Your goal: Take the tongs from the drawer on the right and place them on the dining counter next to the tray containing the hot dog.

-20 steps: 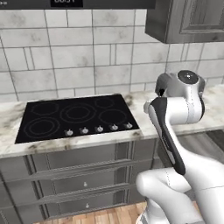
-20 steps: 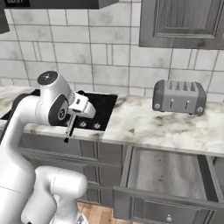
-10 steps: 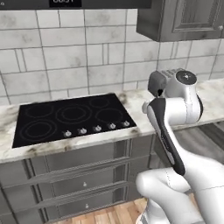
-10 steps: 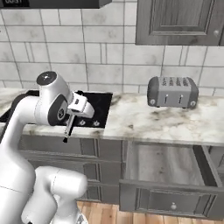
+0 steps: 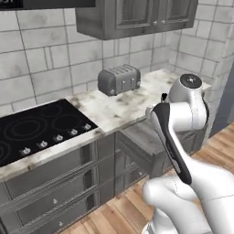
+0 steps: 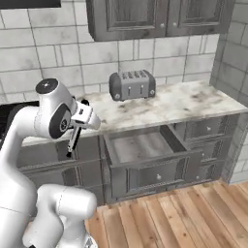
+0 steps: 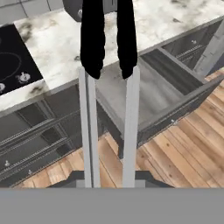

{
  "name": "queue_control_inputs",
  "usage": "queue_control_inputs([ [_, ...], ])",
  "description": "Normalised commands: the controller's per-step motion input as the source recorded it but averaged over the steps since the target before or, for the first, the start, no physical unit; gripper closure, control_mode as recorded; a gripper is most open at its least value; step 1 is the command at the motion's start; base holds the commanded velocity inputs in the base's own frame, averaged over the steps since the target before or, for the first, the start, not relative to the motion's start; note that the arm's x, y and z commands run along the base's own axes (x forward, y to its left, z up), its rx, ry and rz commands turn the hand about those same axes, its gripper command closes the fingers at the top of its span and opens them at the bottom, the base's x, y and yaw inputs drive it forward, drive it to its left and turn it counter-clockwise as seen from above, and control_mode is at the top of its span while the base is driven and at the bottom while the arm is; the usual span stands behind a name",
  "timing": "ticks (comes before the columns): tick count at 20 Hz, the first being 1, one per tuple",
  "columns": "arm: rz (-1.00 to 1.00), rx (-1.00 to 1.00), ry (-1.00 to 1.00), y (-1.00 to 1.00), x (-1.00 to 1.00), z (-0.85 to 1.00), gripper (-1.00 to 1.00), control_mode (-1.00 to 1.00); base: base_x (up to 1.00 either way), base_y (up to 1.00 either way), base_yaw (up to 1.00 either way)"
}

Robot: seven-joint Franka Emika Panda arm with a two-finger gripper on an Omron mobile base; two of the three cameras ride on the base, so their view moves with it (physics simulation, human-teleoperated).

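My gripper [image 7: 109, 177] is shut on the tongs [image 7: 131, 118]. Their two slim silvery arms run up the hand view to broad black tips. In the right base view the tongs [image 6: 72, 139] hang dark and thin below the gripper [image 6: 78, 125], in front of the cabinets left of the drawer. The drawer [image 6: 141, 147] stands pulled out, its pale grey inside bare, also seen in the hand view [image 7: 151, 94] and beside my arm in the left base view [image 5: 137, 133]. The dining counter, the tray and the hot dog are out of view.
A grey toaster [image 6: 131, 85] stands on the marble worktop [image 6: 189, 102] behind the drawer. The black cooktop [image 5: 39, 130] lies to the left. A tiled wall [image 6: 235, 53] closes the right end, and a wooden floor [image 6: 179, 218] runs in front of the cabinets.
The whole picture has shifted left, so the camera has moved to the right: the cooktop slid aside and the open drawer now sits in the middle. The arm keeps its pose with the tongs.
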Motion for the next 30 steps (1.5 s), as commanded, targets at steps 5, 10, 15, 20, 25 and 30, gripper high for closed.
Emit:
queue_control_inputs([
  [5,0.00,0.00,0.00,0.00,0.00,0.00,1.00,1.00,-0.31,0.18,-0.68],
  [10,0.00,0.00,0.00,0.00,0.00,0.00,1.00,1.00,-0.03,0.27,-0.68],
  [15,0.00,0.00,0.00,0.00,0.00,0.00,1.00,1.00,-0.04,0.16,-0.77],
  [20,0.00,0.00,0.00,0.00,0.00,0.00,1.00,1.00,-0.01,0.08,-0.69],
  [25,0.00,0.00,0.00,0.00,0.00,0.00,1.00,1.00,0.22,0.10,-0.40],
  [30,0.00,0.00,0.00,0.00,0.00,0.00,1.00,1.00,0.50,0.02,-0.25],
])
